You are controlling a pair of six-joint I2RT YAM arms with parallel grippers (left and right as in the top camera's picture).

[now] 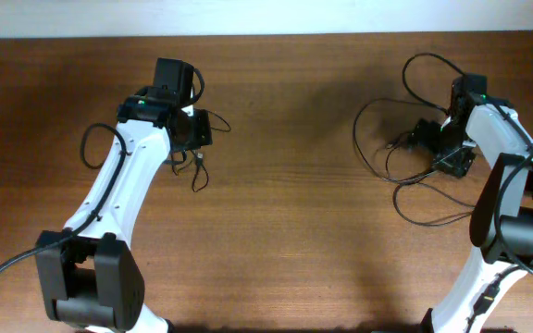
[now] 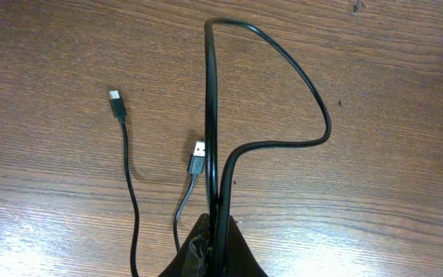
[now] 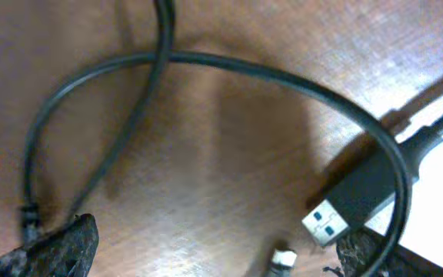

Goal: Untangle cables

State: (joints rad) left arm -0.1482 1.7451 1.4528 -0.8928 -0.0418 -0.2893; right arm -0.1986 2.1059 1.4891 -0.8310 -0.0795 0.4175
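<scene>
Overhead, my left claw [image 1: 195, 146] is clamped on one black cord [image 2: 314, 96], lying well apart from the heap of cables [image 1: 391, 171] beneath my right claw [image 1: 430, 141], which gapes wide and empty. Most untangling remains, I judge. Cords look smooth, rubbery, looping; a USB plug [image 3: 335, 218] shows its silver mouth above the grained wooden table [image 1: 285, 213].

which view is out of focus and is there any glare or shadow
right wrist: table blurred, usb plug and cable loop fairly sharp, white blown-out patch at lower right; left wrist: sharp, wood grain and black cable crisp, pale glare at lower right; overhead: in focus, a soft dark patch on the table at upper middle.
</scene>
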